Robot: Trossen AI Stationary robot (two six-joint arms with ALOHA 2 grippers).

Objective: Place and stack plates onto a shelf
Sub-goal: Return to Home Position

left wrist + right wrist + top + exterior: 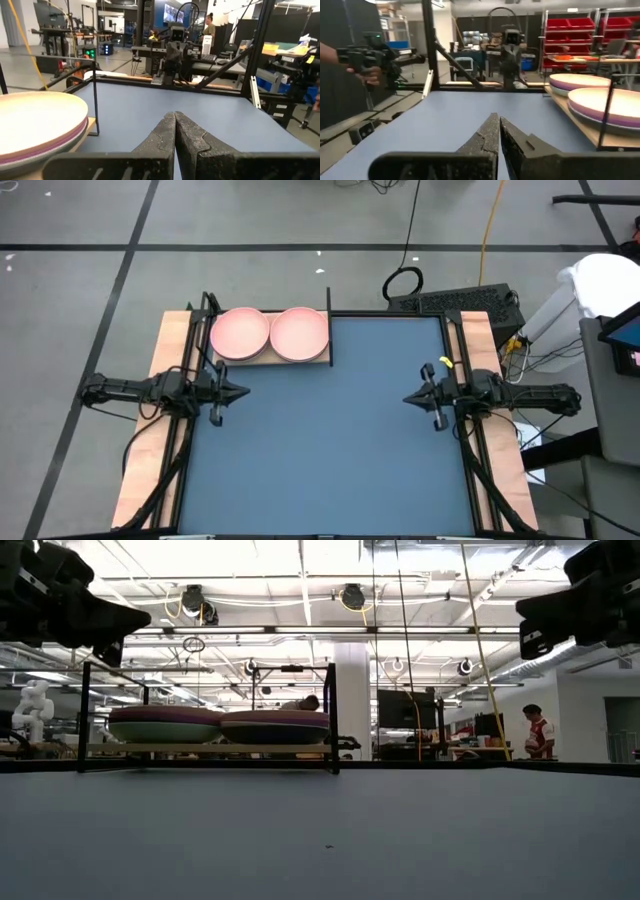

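Two stacks of plates stand side by side on the light-wood shelf (272, 358) at the mat's far left corner, each topped by a salmon pink plate (240, 333) (299, 333). In the low view the stacks (165, 724) (275, 726) show purple and pale green layers below. Thin black posts (331, 718) rise from the shelf. My left gripper (243, 391) is shut, at the mat's left edge just near of the shelf. My right gripper (409, 398) is shut, at the mat's right edge. Both hover above the mat and hold nothing.
The blue-grey mat (330, 440) covers the table between the two arms. Black frame rails (185, 430) run along both sides. A keyboard and cables (455, 302) lie beyond the far edge. A person (539, 732) stands far off in the room.
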